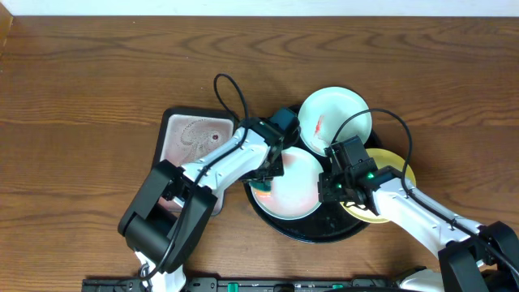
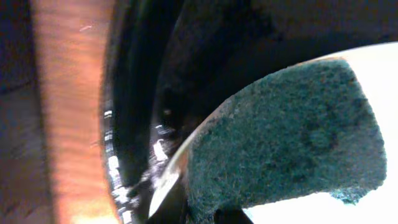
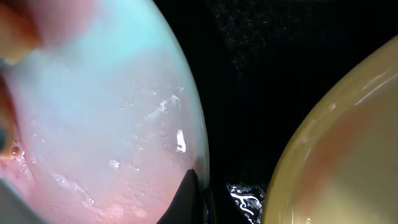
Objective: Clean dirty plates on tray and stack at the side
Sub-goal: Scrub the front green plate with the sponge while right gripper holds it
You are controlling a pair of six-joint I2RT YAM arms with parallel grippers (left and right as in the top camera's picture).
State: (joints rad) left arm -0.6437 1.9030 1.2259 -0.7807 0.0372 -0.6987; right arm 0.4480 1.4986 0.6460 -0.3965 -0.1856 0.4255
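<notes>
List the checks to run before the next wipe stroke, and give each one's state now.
1. Grip: left pincer holds sponge against centre plate: ok.
2. Steadying: right pincer sits at that plate's rim, but whether it grips is unclear: cannot tell.
3. Surface of centre plate clean: not ok, a pinkish film shows.
4. Surface of far plate clean: not ok, red smear.
5. Access to yellow plate: not ok, the right arm lies over it.
6. Wiped plate inside black tray: ok.
</notes>
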